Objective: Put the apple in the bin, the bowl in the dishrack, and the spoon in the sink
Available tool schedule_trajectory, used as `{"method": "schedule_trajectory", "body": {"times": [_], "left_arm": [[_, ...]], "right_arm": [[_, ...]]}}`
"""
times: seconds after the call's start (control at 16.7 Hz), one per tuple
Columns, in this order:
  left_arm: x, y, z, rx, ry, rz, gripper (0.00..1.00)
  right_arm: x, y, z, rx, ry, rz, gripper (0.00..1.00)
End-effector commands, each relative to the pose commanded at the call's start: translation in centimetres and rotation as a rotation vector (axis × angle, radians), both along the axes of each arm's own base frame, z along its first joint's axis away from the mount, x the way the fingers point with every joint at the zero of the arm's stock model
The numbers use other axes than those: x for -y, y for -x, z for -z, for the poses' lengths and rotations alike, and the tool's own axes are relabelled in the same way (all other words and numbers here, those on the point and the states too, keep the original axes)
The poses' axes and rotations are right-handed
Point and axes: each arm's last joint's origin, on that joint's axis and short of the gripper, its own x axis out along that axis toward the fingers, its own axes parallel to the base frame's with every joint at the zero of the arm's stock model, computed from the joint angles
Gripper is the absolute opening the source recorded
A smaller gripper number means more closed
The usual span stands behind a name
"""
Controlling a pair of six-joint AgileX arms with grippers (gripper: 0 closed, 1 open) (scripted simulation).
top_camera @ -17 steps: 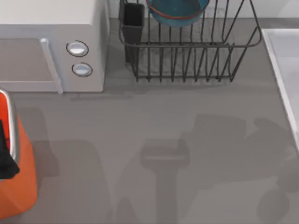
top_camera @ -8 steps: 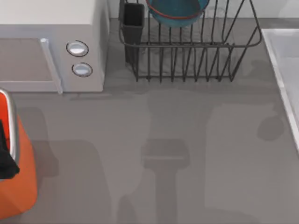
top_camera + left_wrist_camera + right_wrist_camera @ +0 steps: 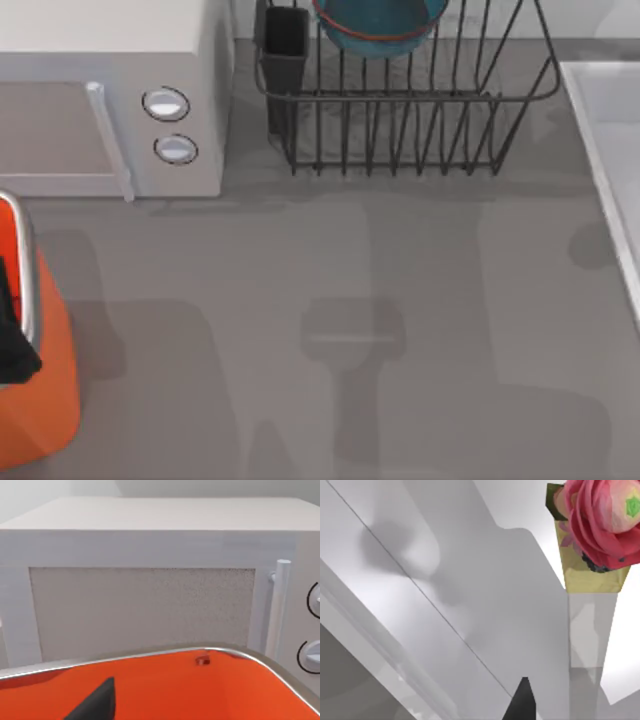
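Sink (image 3: 612,130) is where your right gripper (image 3: 522,704) hangs. Its wrist view shows one dark tip over the pale basin wall and the straight raised rim. You cannot tell how far the jaws are open, or whether they hold anything.

Just past the basin stands a white vase (image 3: 587,630) with a pink flower (image 3: 600,520). In the top view the sink takes the worktop's (image 3: 330,300) right edge, and its rim runs front to back. Your right arm is clearly the nearer one, and the basin lies straight beneath it, so I judge any release there needs no sideways reach.

Your left gripper (image 3: 97,704) hangs over the bin (image 3: 40,400), with its dark tip against the orange inner wall below the silver rim. You cannot tell the state of those jaws either. The microwave (image 3: 110,100) stands just behind the bin, so lift clear before swinging.

Farther out, the bowl (image 3: 378,25) sits in the dishrack (image 3: 400,120), beside the cutlery cup (image 3: 285,60). That step looks finished.
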Motion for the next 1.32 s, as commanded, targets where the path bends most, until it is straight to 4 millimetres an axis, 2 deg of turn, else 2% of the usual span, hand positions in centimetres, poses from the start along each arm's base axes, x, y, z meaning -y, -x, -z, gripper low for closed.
{"method": "schedule_trajectory", "body": {"times": [0.42, 0.84, 1.2, 1.32], "left_arm": [[0.0, 0.0, 0.0, 0.000, 0.000, 0.000, 1.00], [0.0, 0.0, 0.0, 0.000, 0.000, 0.000, 1.00], [0.0, 0.0, 0.0, 0.000, 0.000, 0.000, 1.00], [0.0, 0.0, 0.0, 0.000, 0.000, 0.000, 1.00]], "right_arm": [[0.3, -0.1, 0.2, 0.010, 0.000, 0.009, 0.00], [0.0, -0.3, 3.8, -0.014, -0.003, 0.000, 0.00], [-0.1, -0.3, 4.3, -0.003, 0.000, 0.000, 0.00], [-0.1, -0.3, 4.3, -0.003, 0.000, 0.000, 0.15]]}}
